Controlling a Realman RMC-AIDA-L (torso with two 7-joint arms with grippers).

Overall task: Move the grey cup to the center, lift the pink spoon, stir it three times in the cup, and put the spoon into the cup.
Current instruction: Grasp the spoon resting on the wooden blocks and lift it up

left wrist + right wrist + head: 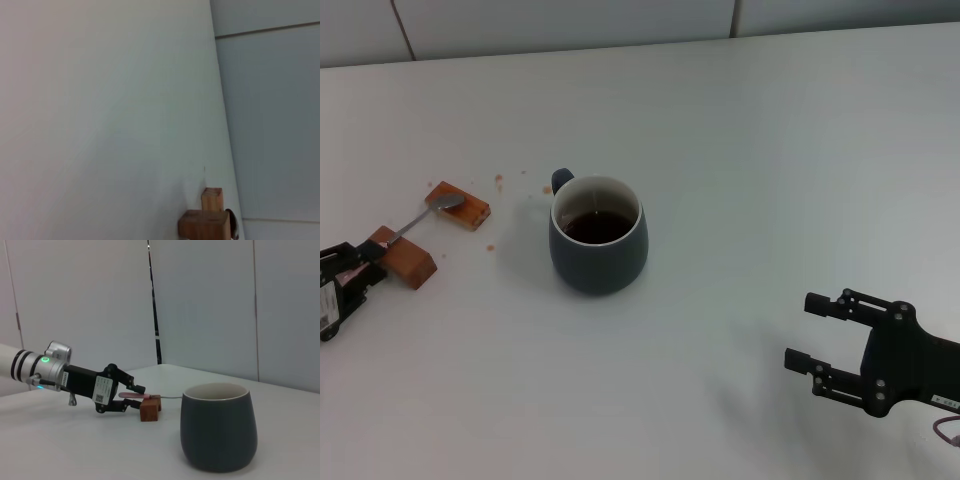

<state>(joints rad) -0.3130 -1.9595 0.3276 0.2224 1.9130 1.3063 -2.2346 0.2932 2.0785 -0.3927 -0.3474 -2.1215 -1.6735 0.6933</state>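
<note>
The grey cup (598, 235) sat near the frame's middle, so I judged that step done. My left gripper (365, 268), closed, held the pink spoon (136, 395) on the wooden blocks (408, 262) at left; lifting and stirring remained. The right gripper (812, 332) waited open, lower right.

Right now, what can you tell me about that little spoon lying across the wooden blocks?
The pink spoon is small and slim, with a pale pink handle and a silver metal neck and bowl. It lies bridging two brown wooden blocks, bowl resting on the far one, on the white table, left of the grey cup. The left claw is closed on the handle's end.
</note>
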